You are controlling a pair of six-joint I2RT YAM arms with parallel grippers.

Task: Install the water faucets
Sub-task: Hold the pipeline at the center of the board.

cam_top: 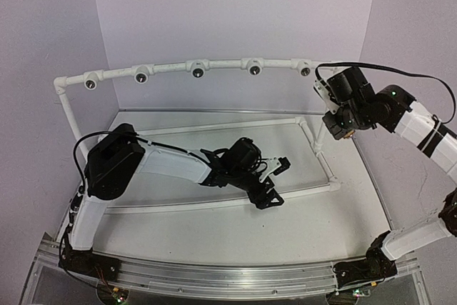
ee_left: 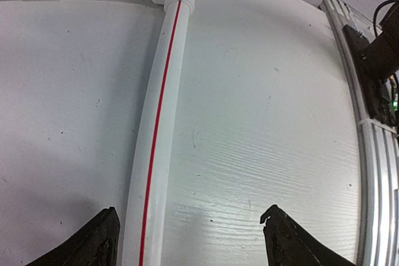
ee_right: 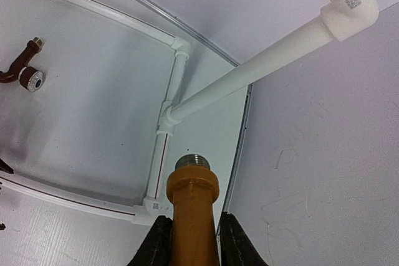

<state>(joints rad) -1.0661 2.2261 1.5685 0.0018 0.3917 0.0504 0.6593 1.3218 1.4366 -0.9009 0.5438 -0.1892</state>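
Note:
My right gripper (ee_right: 192, 232) is shut on the yellow-orange water faucet (ee_right: 193, 194), whose silvery threaded end points up and away. In the top view this gripper (cam_top: 340, 125) hangs high at the right end of the raised white pipe rail (cam_top: 171, 68), beside the upright post. The dark reddish-brown faucet (ee_right: 22, 70) lies on the table, seen far off in the right wrist view. My left gripper (cam_top: 277, 182) is low over the table's middle, open and empty. In its wrist view the left gripper (ee_left: 190, 241) straddles a floor pipe with a red stripe (ee_left: 156, 123), which lies close to the left finger.
The rail carries several round sockets with dark holes (cam_top: 198, 71) facing forward. A white pipe frame (cam_top: 214, 205) lies flat on the table, with an upright post (ee_right: 249, 73) partway along its right side. An aluminium rail (ee_left: 374, 154) edges the table's front.

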